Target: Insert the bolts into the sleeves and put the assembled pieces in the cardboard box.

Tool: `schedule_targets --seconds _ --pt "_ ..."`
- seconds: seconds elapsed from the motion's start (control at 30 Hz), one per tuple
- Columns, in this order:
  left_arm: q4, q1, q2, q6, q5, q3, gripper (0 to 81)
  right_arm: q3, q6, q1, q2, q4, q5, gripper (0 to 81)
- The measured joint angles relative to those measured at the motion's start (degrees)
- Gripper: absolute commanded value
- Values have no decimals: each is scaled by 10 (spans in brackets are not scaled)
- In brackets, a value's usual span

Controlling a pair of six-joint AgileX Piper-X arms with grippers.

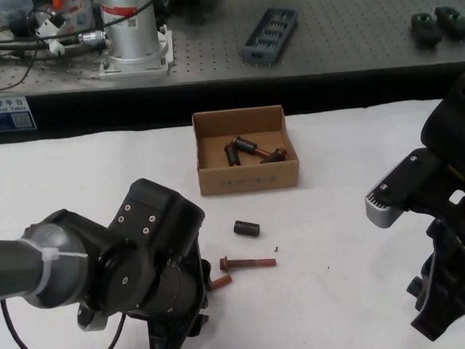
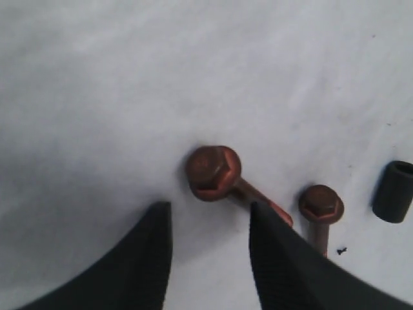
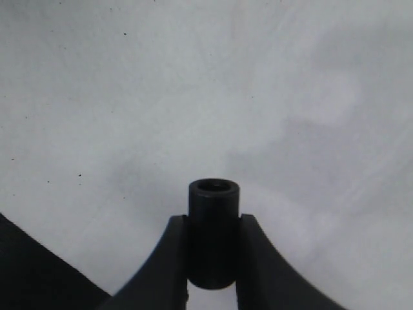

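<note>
The right gripper (image 3: 213, 221) is closed narrow on a black sleeve (image 3: 213, 248), whose open bore stands proud of the fingertips over the white cloth (image 3: 97, 97). The left gripper (image 2: 210, 223) is open part way and holds nothing; it hangs low over the cloth, with the hexagonal head of a rust-coloured bolt (image 2: 214, 173) just ahead of the gap and the shank running off behind one finger (image 2: 284, 258); whether that finger touches the shank I cannot tell. A second bolt (image 2: 321, 210) lies just beside the first, and a loose sleeve (image 2: 395, 192) lies near that one; in the high view the cardboard box (image 1: 249, 177) sits beyond them with several assembled pieces (image 1: 247, 148) already inside.

The step in hand looks like picking up the nearer bolt to pair with the held sleeve. The bolt lies at a slant to the jaws, so closing now could shove or roll it rather than grip it; a pinch on the head alone would let the shank swivel, spoiling alignment with the bore. The second bolt is close enough to be knocked or caught too; the soft cloth may bunch under the fingertips. The sleeve is held only by its lower part, so a skewed push could tilt it or slide it out.
</note>
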Motion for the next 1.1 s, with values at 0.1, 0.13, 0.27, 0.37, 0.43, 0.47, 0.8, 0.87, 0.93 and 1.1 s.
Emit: schedule_targets --seconds 0.1,0.13,0.27,0.37,0.43,0.47,0.8,0.87,0.93,1.1 --pt "0 0 0 0 0 0 293 0 0 0 0 0 0 28" --pt "0 0 0 0 0 0 293 0 0 0 0 0 0 28" --pt "-14 0 0 4 17 0 293 0 0 0 0 0 0 28" --pt "-16 0 -2 30 25 0 293 0 0 0 0 0 0 28" --pt "-16 2 -10 69 26 0 293 0 0 0 0 0 0 28" --pt "-14 4 -13 90 26 0 293 0 0 0 0 0 0 28" --pt "51 52 -63 620 54 0 293 0 0 0 0 0 0 28" --pt "58 53 -66 689 56 0 293 0 0 0 0 0 0 28" --pt "63 53 -67 761 62 0 293 0 0 0 0 0 0 28" --pt "76 53 -66 1088 80 0 293 0 0 0 0 0 0 28"
